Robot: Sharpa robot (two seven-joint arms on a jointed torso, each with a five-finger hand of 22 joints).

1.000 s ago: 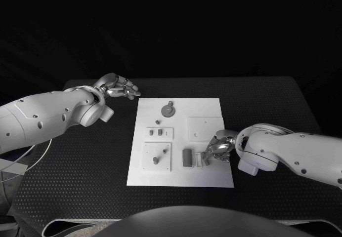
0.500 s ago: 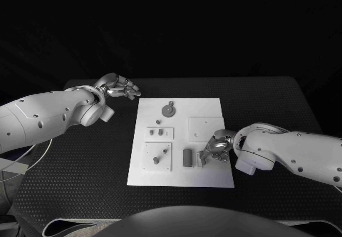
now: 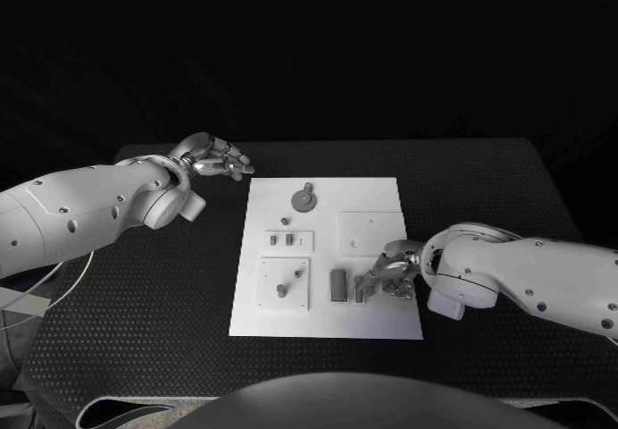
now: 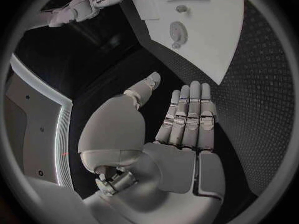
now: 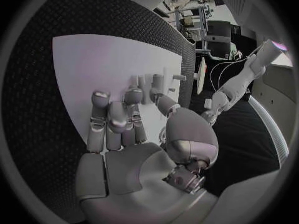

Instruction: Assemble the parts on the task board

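While most of the small parts (image 3: 338,285) lie loose or stand in their seats on the task board (image 3: 327,323), the assembly looks only partly done, as far as I can judge: a round disc part (image 3: 303,198) rests near the board's far end, a small peg (image 3: 282,290) stands in a square recess on the near left, and a dark block lies beside the right hand (image 3: 390,273). That hand hovers low over the board's right edge, next to the block and a pale upright piece; its fingers (image 5: 112,118) are curled over the white plate in the right wrist view, and whether they touch or hold any part I cannot tell. The left hand (image 3: 215,157) sits off the board's far left corner above the black table (image 3: 142,304), fingers (image 4: 190,114) straight, side by side, holding nothing. Several pieces probably remain to be seated. Open table runs on both sides of the board and beyond its far end, so each arm has room to swing; the tight spot is the right edge, where the hand crowds the parts.
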